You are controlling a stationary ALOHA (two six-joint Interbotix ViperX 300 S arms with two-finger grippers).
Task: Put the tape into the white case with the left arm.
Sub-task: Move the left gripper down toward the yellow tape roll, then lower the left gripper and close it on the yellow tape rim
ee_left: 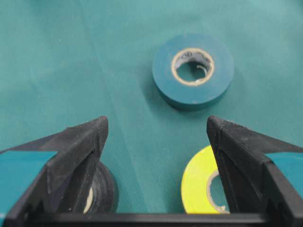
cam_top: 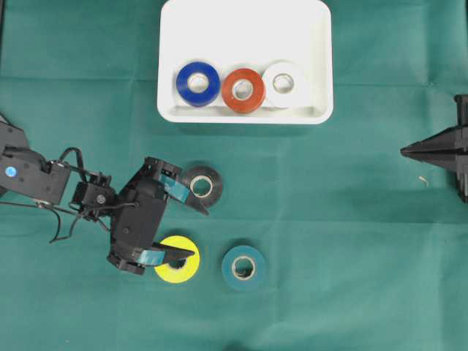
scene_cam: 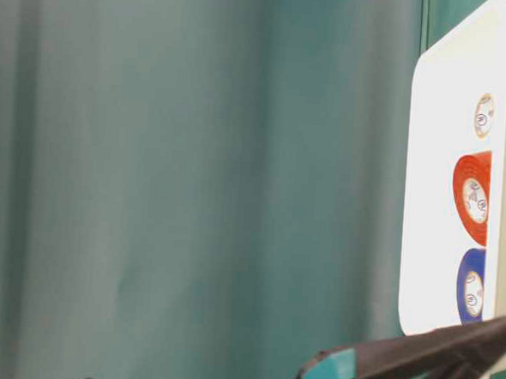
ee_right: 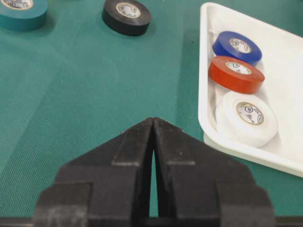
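Left gripper [cam_top: 187, 232]: fingers spread wide, nothing between them; teal strips on both fingers, loose black cables trailing behind the wrist.
Finger placement: one fingertip lies over the black tape roll [cam_top: 202, 186], the other over the yellow tape roll [cam_top: 178, 259]. Neither tip touches its roll.
Teal tape roll [cam_top: 243, 267]: flat on the green worktop [cam_top: 351, 219], hole up, just right of the yellow one in the overhead view. In the left wrist view it sits ahead of the open fingers, right of the gap's centre.
White case [cam_top: 322, 73]: at the far edge of the worktop, well apart from the left gripper. Already holds blue [cam_top: 197, 83], red [cam_top: 243, 90] and white [cam_top: 284, 84] tape rolls in a row along its near wall.
Right gripper [ee_right: 153, 142]: fingers closed together, holding nothing; parked at the right edge, far from the loose rolls.
Key relation: three rolls are left outside the case, all close to the left arm (a ring has no long axis, so approach angle matters little).
Judgement: the gap straddles bare cloth, so the fingers likely need to shift onto a single roll before closing.
Risk: closing now would close on air, well above the black and yellow rolls.
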